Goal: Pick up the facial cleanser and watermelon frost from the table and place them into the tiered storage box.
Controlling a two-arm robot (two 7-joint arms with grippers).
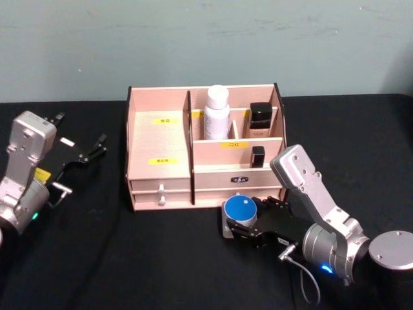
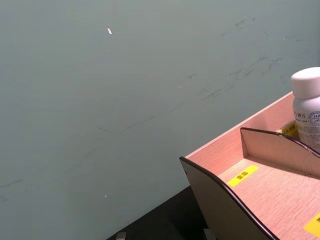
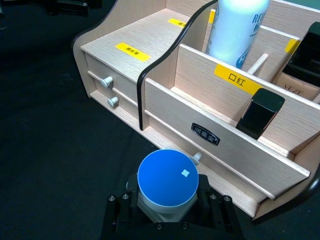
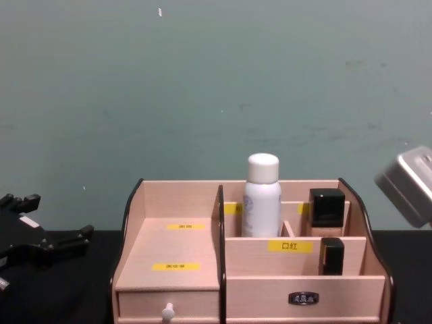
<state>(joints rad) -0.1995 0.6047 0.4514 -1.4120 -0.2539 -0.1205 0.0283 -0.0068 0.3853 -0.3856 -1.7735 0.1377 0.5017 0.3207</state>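
Observation:
The tiered storage box [image 1: 161,139] stands mid-table, pale wood with yellow labels and a white-knobbed drawer. The facial cleanser [image 1: 217,113], a white bottle, stands upright in its rear middle compartment, seen also in the chest view [image 4: 262,196] and the right wrist view [image 3: 235,30]. The watermelon frost [image 1: 241,208], a small round container with a blue lid, sits just in front of the box's lower right front. My right gripper [image 1: 244,223] is closing on it, fingers on either side [image 3: 167,207]. Far left of the box, my left gripper [image 1: 80,158] hangs open and holds nothing.
Two black cosmetic items [image 1: 261,119] [image 1: 258,156] stand in the box's right compartments. The round silver disc [image 1: 393,248] at the table's right edge is part of my right arm. A cable [image 1: 310,284] loops beneath my right wrist. Black tabletop lies open left of the box.

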